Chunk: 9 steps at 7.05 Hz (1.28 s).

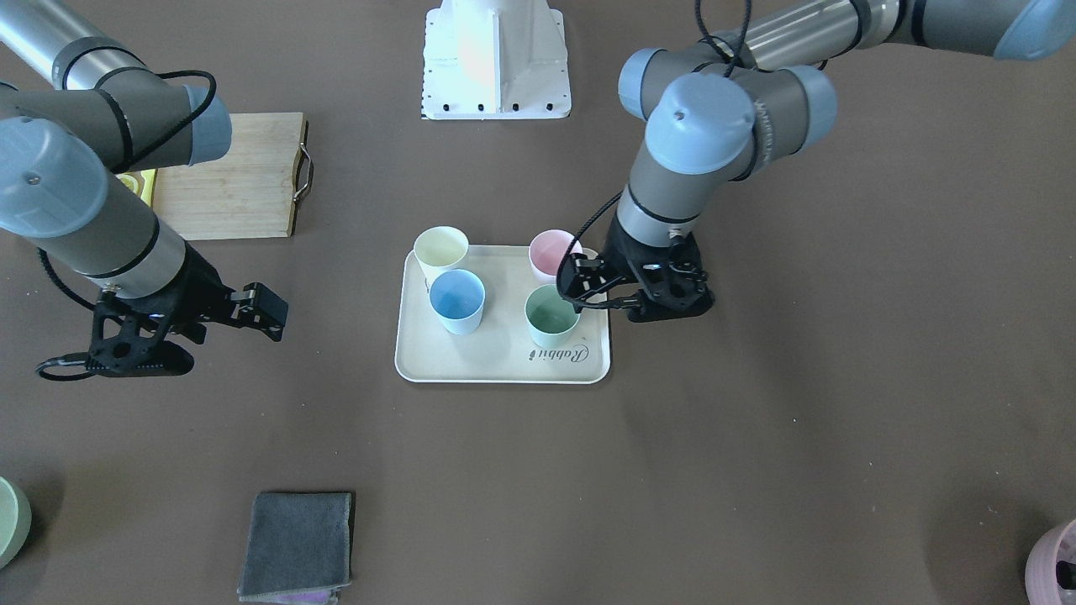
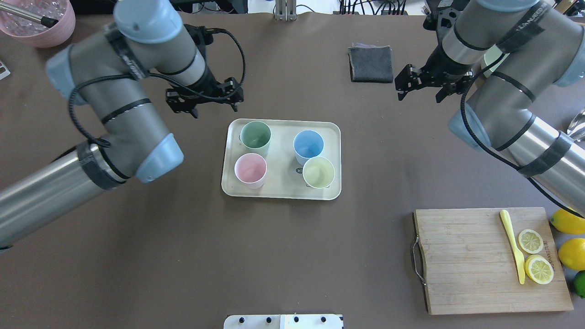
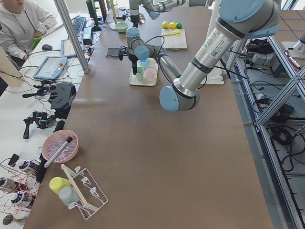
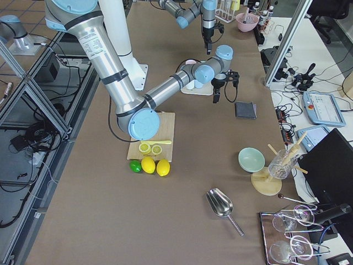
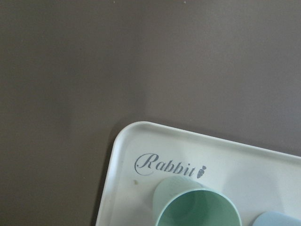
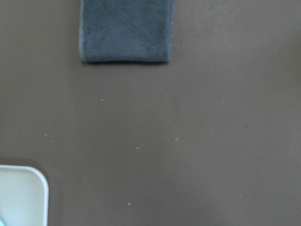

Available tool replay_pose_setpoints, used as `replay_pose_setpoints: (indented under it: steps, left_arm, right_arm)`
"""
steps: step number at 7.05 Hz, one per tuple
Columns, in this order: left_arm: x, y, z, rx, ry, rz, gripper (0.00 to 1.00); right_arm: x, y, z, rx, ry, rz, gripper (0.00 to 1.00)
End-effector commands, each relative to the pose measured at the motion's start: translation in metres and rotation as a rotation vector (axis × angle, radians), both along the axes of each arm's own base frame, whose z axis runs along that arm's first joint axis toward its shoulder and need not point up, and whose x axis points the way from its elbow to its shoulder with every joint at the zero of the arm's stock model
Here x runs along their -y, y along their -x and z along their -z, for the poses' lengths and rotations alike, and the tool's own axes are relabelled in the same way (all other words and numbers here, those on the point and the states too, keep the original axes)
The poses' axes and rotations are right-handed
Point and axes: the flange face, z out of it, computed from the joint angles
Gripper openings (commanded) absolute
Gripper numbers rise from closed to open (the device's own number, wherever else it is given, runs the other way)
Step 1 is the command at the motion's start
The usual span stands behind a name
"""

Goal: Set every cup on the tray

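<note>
The cream tray with "Rabbit" script lies at the table's middle. All four cups stand upright on it: mint green, light blue, pink and pale yellow. My left gripper is open and empty. It hovers just past the tray's far left corner, beside the green cup and pink cup, touching neither. My right gripper is open and empty, well off to the tray's right, near the grey cloth. The left wrist view shows the tray corner and the green cup's rim.
A folded grey cloth lies beyond the tray. A wooden cutting board with lemon slices and a yellow knife sits near right, with whole lemons beside it. A pink bowl is far left. The robot base is on the near side of the tray.
</note>
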Motion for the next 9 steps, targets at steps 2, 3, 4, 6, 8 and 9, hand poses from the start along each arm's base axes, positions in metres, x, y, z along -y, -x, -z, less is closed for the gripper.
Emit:
replay_pose_setpoints:
  steps: [2, 3, 4, 6, 8, 9]
  left_arm:
    - [0.002, 0.214, -0.138, 0.147, -0.190, -0.136, 0.98]
    - [-0.007, 0.297, -0.206, 0.156, -0.219, -0.197, 0.98]
    - [-0.024, 0.368, -0.264, 0.202, -0.240, -0.221, 0.98]
    - [-0.066, 0.442, -0.342, 0.232, -0.167, -0.202, 0.98]
    - [-0.086, 0.454, -0.374, 0.204, -0.135, -0.216, 0.98]
    - [-0.096, 0.460, -0.380, 0.147, -0.145, -0.222, 0.98]
  right_arm:
    - [0.010, -0.121, -0.094, -0.038, -0.098, 0.083, 1.00]
    - [0.007, -0.162, -0.122, -0.053, -0.117, 0.089, 1.00]
    - [-0.003, -0.198, -0.152, -0.071, -0.134, 0.103, 1.00]
    - [-0.025, -0.246, -0.198, -0.098, -0.144, 0.122, 1.00]
    - [-0.042, -0.276, -0.227, -0.122, -0.155, 0.137, 1.00]
    - [-0.047, -0.288, -0.234, -0.126, -0.150, 0.126, 1.00]
